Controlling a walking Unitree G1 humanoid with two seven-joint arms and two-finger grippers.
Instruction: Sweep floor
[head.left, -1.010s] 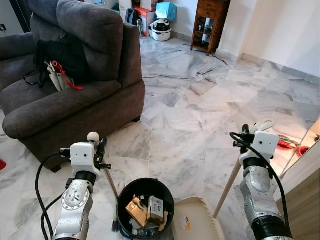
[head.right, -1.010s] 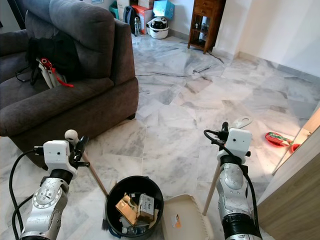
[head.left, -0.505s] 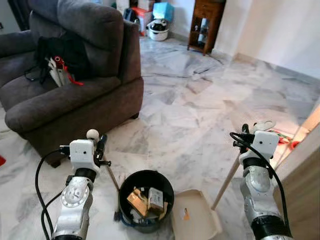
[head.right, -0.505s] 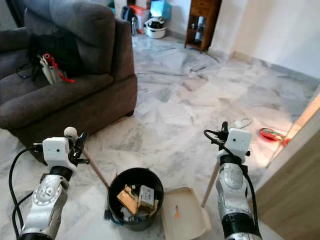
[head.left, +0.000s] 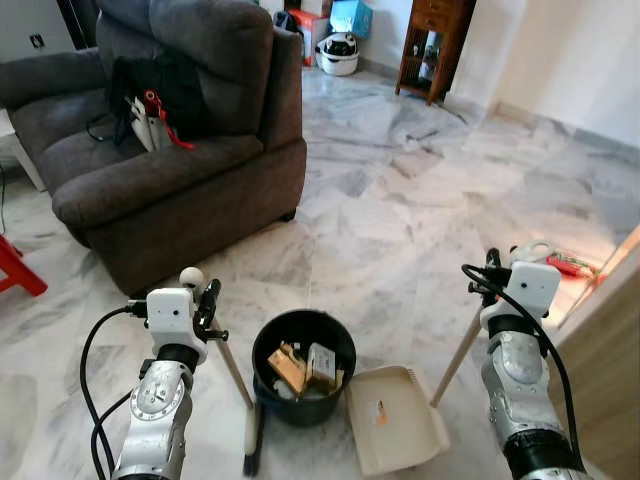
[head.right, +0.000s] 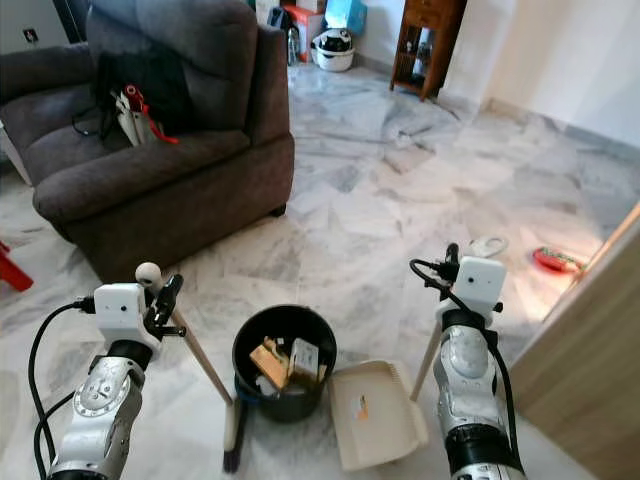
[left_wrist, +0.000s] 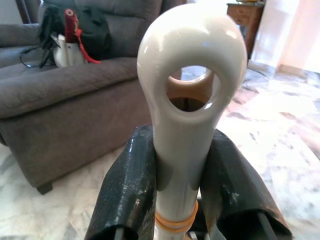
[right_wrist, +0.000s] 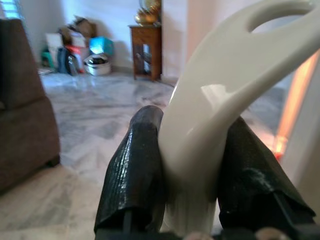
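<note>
Beside bin (head.left: 303, 365), tools grip handles.

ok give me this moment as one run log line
left gripper: shut on broom handle | right gripper: shut on dustpan handle | dustpan: on floor beside black bin | bin: holds rubbish

Two silver jointed arms end in white boxy wrist housings (black cables looping off each), with black jaws.
</note>
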